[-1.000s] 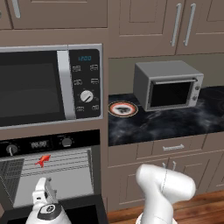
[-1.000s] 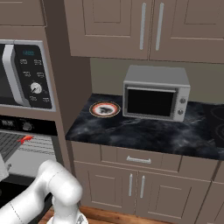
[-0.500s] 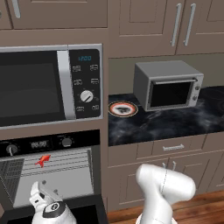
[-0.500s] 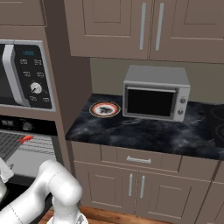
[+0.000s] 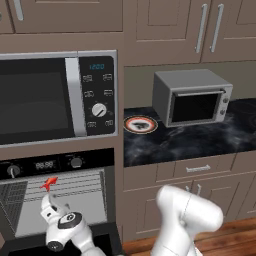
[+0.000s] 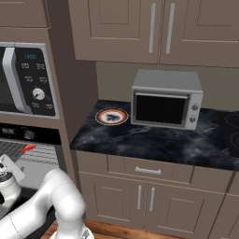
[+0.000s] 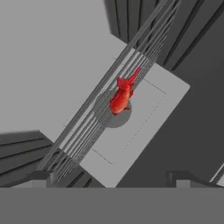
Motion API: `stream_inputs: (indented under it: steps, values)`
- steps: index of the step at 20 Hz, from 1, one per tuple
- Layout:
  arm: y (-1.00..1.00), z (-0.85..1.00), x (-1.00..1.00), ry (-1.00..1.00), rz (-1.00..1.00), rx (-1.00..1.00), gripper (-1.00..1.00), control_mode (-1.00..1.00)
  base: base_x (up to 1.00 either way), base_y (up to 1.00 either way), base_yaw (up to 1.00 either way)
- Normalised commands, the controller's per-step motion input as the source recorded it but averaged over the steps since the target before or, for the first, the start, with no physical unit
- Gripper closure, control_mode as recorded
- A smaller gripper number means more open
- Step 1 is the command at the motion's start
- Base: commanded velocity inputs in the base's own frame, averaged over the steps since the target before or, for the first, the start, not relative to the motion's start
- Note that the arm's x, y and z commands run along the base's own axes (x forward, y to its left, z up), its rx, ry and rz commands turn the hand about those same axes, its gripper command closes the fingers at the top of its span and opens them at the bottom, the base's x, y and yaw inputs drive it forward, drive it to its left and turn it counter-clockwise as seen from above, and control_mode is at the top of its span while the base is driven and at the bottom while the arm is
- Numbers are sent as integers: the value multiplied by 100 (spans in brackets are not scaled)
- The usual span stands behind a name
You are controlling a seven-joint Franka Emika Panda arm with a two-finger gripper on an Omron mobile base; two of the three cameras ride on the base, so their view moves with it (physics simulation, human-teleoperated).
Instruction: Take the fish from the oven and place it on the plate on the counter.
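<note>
Hand view: tool [image 7: 111, 177] (jaws wide) facing fish [image 7: 121, 97]

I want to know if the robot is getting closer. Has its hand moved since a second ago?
Yes. In the left base view the gripper has risen toward the red fish on the oven rack. Its jaws stand open.
</note>
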Motion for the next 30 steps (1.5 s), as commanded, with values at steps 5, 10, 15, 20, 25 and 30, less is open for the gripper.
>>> stream_inputs:
  steps: [5, 10, 15, 20, 25, 30]
  values:
    - [0, -40, 42, -1, 0, 0, -100, -100, 0, 0, 0]
    - [0, -44, 41, 0, 0, 0, -100, -100, 0, 0, 0]
    - [5, -49, 44, 0, 0, 0, -100, -100, 0, 0, 0]
    - [20, -55, 28, 0, 0, 0, -100, -100, 0, 0, 0]
    - [30, -70, 2, 0, 0, 0, -100, -100, 0, 0, 0]
    - [29, -70, 6, -2, 0, 0, -100, -100, 0, 0, 0]
